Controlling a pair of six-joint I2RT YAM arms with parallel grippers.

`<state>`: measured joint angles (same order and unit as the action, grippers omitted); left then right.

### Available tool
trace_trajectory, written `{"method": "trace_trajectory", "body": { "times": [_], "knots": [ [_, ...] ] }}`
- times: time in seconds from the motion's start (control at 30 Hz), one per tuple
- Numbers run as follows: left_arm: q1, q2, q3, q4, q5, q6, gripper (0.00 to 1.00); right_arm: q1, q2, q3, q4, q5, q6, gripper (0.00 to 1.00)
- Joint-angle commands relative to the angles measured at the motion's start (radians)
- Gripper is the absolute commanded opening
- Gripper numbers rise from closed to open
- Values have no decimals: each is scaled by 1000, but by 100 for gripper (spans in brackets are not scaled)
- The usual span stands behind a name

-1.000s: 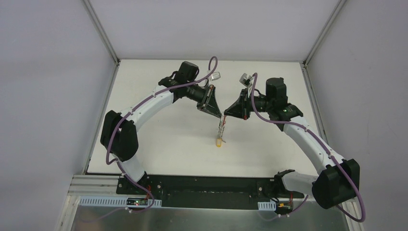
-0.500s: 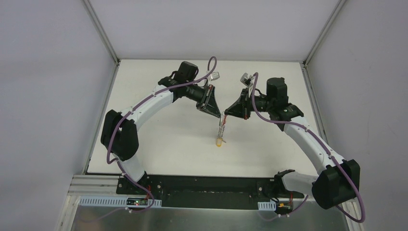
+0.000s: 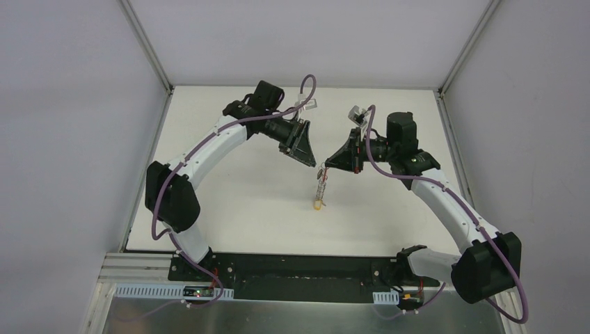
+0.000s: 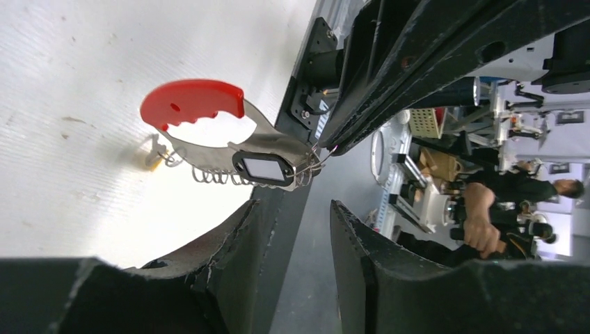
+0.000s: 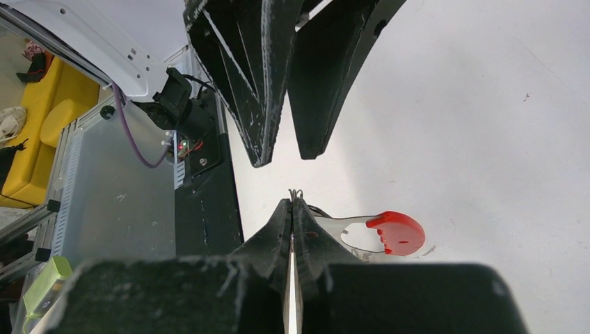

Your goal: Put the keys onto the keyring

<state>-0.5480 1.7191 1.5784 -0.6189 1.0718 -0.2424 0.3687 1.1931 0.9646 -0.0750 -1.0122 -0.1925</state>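
Observation:
The keys [image 3: 320, 186] hang in a short string from my right gripper [image 3: 325, 167], which is shut on the thin wire rings at their top. The yellow head [image 3: 318, 204] is lowest, close to the table. In the left wrist view the rigid metal piece with a red grip [image 4: 195, 104], the silver rings [image 4: 212, 175] and the black oval keyring [image 4: 238, 164] hang together at the right fingertips. My left gripper [image 4: 293, 203] is open, empty, just short of the bunch. The right wrist view shows my right gripper [image 5: 293, 202] pinched on the wire, with the red grip of the metal piece beyond it.
The white table [image 3: 236, 209] is boxed in by pale walls with metal corner rails. A black base plate [image 3: 299, 268] runs along the near edge between the arm bases. The left arm's fingers [image 5: 278, 83] sit right opposite the right gripper.
My left gripper has opened, let go of the bunch and pulled back slightly up and left. The right gripper stays shut and the keys still hang from it.

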Motion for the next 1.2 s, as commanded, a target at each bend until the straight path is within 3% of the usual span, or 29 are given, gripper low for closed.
{"method": "trace_trajectory", "body": {
  "times": [0.0,0.13,0.3,0.7,0.97,1.17],
  "knots": [
    [7,-66,81,-91,-37,198,42,-6,-36,3,43,-79,-10,0],
    [-3,-94,91,-111,-50,337,45,-9,-34,-1,64,-109,22,0],
    [-19,-123,58,-87,-48,448,44,-10,-17,-36,213,-138,164,0],
    [-34,-154,-61,145,-82,266,42,-10,40,-98,545,-134,462,0],
    [-49,-161,-89,209,-76,246,40,-11,43,-115,574,-131,482,0],
    [-61,-159,-95,211,-58,212,31,-10,44,-118,574,-131,480,0]
  ]
}}
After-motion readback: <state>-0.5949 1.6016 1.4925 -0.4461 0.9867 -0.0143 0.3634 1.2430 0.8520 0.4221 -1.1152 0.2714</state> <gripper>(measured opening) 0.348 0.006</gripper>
